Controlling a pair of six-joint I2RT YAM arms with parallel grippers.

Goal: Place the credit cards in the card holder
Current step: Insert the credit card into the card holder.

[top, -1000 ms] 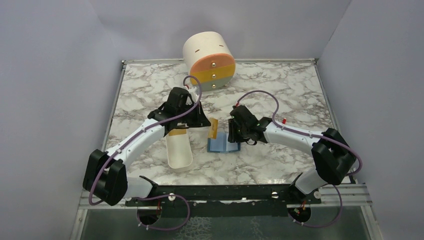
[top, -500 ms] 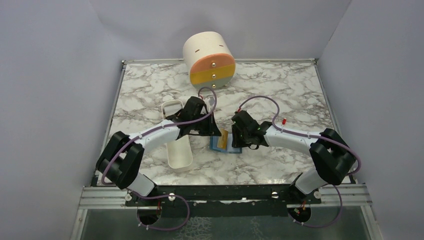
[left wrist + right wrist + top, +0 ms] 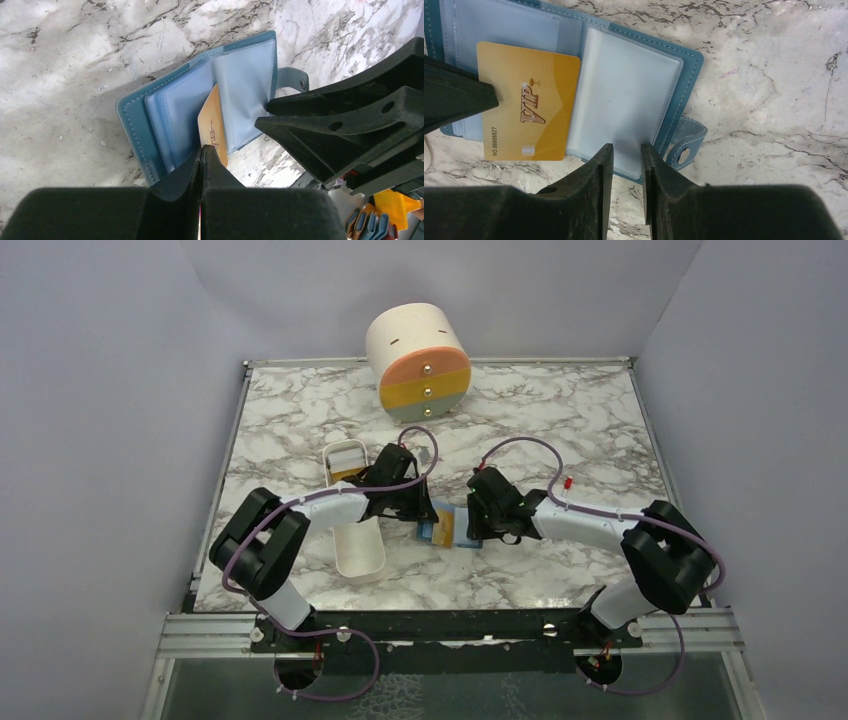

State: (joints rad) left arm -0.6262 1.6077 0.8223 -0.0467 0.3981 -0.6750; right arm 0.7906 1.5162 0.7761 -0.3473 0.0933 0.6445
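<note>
The right end effector (image 3: pixel 623 150) pinched the open card holder (image 3: pixel 634 75) steady at the middle of the tabletop (image 3: pixel 560 430) so the left end effector (image 3: pixel 202 150), clamping a gold credit card (image 3: pixel 529 100), could sleeve it

The left gripper (image 3: pixel 202 150) now sits clear of the white oval tray (image 3: pixel 358 552). Its gold plastic card (image 3: pixel 529 102) now lies against the open blue folding wallet (image 3: pixel 624 95)
</note>
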